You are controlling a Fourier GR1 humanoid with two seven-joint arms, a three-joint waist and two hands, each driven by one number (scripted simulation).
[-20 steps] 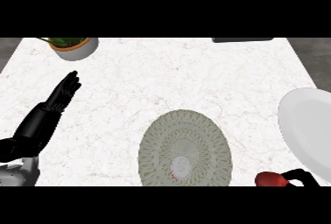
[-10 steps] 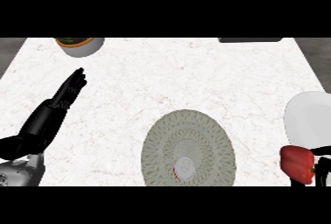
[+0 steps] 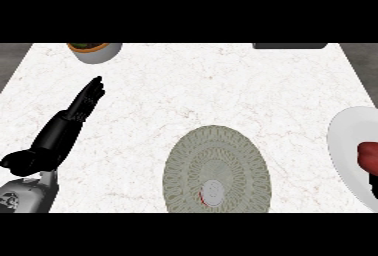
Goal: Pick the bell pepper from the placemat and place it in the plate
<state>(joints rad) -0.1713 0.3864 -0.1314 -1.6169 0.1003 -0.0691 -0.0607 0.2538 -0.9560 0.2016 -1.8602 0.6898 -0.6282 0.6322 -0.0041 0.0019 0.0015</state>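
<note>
While our left hand [image 3: 81, 107] rests spread at the left, the bell pepper [image 3: 367, 156] is off the placemat [image 3: 215, 165] and over the plate [image 3: 343, 145] at the right edge, though whether our right hand [image 3: 373, 184] grips it we cannot tell.

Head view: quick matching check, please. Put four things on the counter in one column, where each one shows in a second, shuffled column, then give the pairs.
Things
1. bell pepper
2. placemat
3. left robot hand
4. potted plant

Places
A. far left corner of the counter
B. left side, fingers straight
C. right edge, over the white plate
D. near edge, middle

Pairs: 1-C, 2-D, 3-B, 4-A
</note>
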